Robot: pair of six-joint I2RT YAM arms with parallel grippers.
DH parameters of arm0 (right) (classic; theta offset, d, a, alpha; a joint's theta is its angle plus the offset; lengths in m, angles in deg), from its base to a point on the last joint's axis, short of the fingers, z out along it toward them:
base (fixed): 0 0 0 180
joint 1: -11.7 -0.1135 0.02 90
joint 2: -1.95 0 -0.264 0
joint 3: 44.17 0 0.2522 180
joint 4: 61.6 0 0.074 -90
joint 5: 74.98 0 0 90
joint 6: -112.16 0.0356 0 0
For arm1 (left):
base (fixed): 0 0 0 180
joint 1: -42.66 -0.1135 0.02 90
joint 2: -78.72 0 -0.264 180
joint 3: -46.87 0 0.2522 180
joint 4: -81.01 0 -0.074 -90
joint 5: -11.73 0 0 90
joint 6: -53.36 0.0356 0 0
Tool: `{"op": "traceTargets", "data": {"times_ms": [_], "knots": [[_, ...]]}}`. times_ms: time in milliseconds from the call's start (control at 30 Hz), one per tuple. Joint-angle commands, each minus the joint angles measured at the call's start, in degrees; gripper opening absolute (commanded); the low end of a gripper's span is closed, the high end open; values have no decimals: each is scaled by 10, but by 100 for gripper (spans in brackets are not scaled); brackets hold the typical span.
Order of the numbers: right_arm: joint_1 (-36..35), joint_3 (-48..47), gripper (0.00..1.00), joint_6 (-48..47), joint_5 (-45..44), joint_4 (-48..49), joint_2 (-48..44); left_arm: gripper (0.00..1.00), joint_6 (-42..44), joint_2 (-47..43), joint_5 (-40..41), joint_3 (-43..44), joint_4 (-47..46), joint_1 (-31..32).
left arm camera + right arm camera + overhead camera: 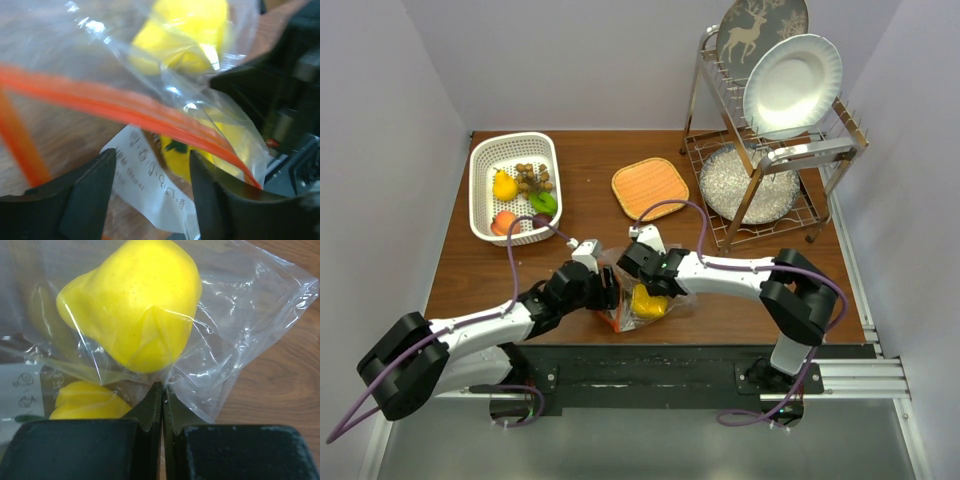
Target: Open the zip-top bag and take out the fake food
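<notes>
Right gripper (162, 390) on zip-top bag (240, 315); basket (515, 150) beyond

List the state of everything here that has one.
Zip-top bag, yellow fake food inside.
Left end effector, open, facing the orange zipper strip.
Right end effector, shut on the bag's plastic.
White basket, holding fake fruits.
White plate, standing in the rack.

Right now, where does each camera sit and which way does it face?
Top: above and behind the arms, looking down on the table; left arm and right arm both show.
Left wrist: on the left arm, facing the zip-top bag past its open left hand.
Right wrist: on the right arm, facing the yellow fake food; right hand pinches the bag.
Shared: both wrist views show the bag and yellow food.
</notes>
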Motion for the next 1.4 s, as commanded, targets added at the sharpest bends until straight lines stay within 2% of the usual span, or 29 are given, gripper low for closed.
{"op": "traceTargets", "data": {"times_ms": [0,67,167,200,300,400,500,667,800,900,1233,1367], "knots": [[0,-15,0,-2,17,27,12,70,18,-3,-47,-10,-61,2],[0,-26,0,-3,2,14,11,74,14,-9,-50,-15,-59,3],[2,-22,9,-3,-11,-4,-13,79,13,-23,-52,-24,-55,2],[5,-22,20,-4,-12,-13,-33,81,13,-27,-54,-25,-56,2],[7,-19,37,-8,-24,-37,-80,82,13,-31,-62,-30,-61,2],[7,-22,48,-7,-27,-61,-110,82,10,-31,-66,-36,-72,2],[6,-11,48,0,-27,-79,-149,82,7,-31,-68,-39,-77,2],[5,60,47,12,37,-77,-224,82,7,-30,-74,-37,-85,2],[6,112,32,29,78,-56,-252,82,5,-24,-83,-37,-98,2],[6,138,28,38,85,-37,-244,82,4,-14,-93,-37,-111,2],[6,144,27,44,110,51,-168,84,5,17,-114,-33,-136,4],[6,135,29,37,114,71,-145,84,6,37,-114,-30,-142,4]]}}
